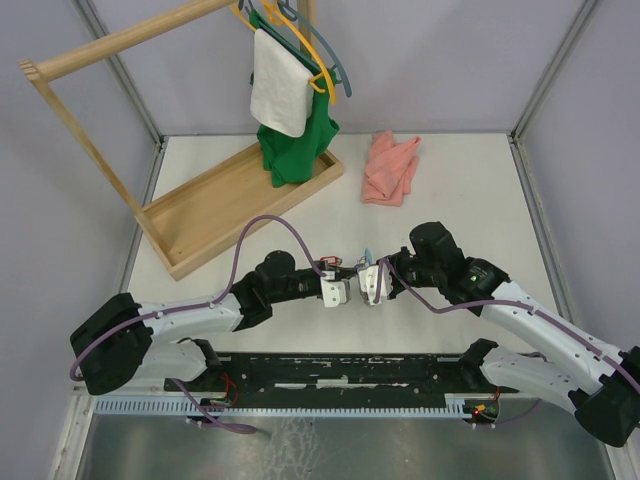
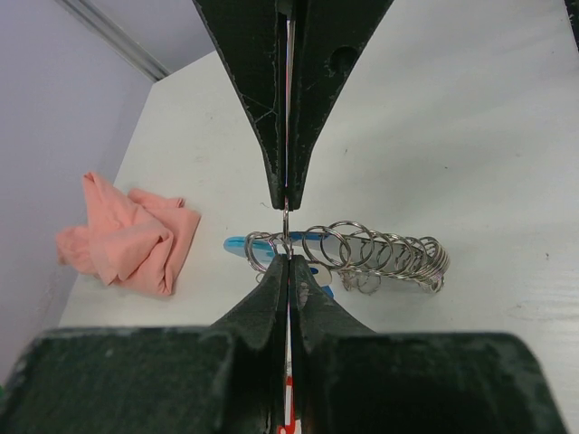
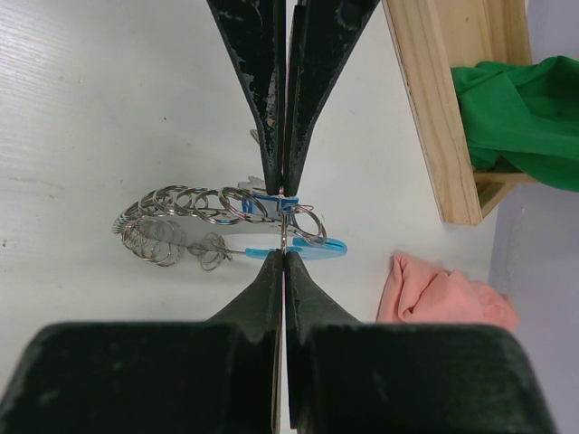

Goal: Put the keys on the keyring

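The keyring (image 2: 380,253) is a curved run of silver wire rings with a bright blue section (image 2: 242,244) at one end. It hangs between my two grippers well above the table. It also shows in the right wrist view (image 3: 181,210), with its blue section (image 3: 312,246) and a blue tag (image 3: 262,201) beside it. My left gripper (image 2: 287,233) is shut on a thin metal key. A red and white tag (image 2: 291,398) shows between its jaws. My right gripper (image 3: 284,226) is shut on a ring at the keyring's blue end. In the top view the left gripper (image 1: 333,293) and the right gripper (image 1: 372,287) face each other tip to tip.
A pink cloth (image 1: 390,168) lies at the back of the table, right of centre. A wooden rack with a tray base (image 1: 235,210) stands at the back left. It holds a green garment (image 1: 295,150) and a white towel (image 1: 278,90) on hangers.
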`<state>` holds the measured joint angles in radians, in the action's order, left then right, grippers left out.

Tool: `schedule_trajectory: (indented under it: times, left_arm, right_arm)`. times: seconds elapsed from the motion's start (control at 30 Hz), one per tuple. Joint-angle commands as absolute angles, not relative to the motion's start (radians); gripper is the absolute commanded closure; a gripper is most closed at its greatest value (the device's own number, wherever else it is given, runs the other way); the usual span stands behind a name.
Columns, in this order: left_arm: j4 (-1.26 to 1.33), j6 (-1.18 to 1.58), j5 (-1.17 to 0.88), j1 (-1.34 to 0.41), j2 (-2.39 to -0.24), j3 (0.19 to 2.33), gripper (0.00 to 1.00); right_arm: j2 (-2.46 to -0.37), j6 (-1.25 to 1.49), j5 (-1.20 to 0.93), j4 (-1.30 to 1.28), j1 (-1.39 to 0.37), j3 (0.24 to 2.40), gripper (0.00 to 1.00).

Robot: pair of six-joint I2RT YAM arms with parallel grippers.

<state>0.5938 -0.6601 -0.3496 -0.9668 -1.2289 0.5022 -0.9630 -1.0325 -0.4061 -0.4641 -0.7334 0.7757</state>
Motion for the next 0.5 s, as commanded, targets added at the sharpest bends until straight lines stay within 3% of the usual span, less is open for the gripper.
schedule_trajectory:
  times: [0.0,0.47]
  left_arm:
    - [0.656,-0.640,-0.372,-0.971,-1.236,0.546,0.97]
    - [0.640,-0.635,-0.344,-0.972,-1.207,0.534,0.97]
  right_arm:
    - [-0.953,-1.019,-0.413,-0.436,-0.740,0.793,1.00]
    - [-0.942,-1.019,-0.374,-0.443,-0.740,0.792,0.99]
